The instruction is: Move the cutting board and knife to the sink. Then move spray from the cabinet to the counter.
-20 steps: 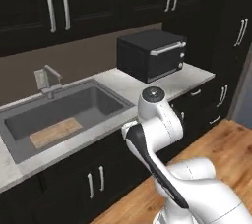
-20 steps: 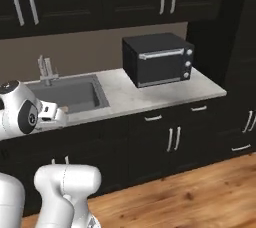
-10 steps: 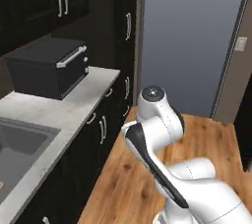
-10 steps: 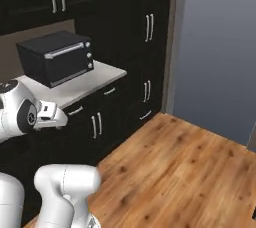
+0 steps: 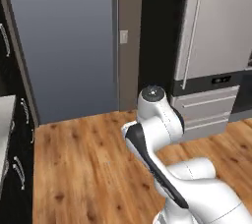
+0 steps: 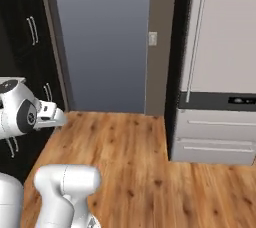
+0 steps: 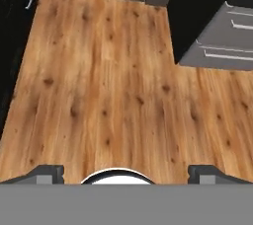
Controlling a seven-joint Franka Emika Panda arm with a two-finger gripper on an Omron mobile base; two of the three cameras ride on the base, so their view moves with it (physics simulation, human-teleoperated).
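Wooden floor (image 7: 113, 81) lies under the jaws (image 7: 126, 173), which stand wide open with nothing between them, pointing down. Fridge (image 5: 216, 51) ahead right, grey doorway (image 5: 64, 41) ahead left. A sliver of tabletop (image 5: 4, 120) with dark cabinet fronts sits at the left edge of the left base view, so the spray's cabinet probably lies off to the left, well apart from the jaws; spray axis can't be told.

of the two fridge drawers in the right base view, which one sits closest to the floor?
The lower drawer, directly above the wood floor. The upper drawer sits stacked on top of it, just under the dark control strip.
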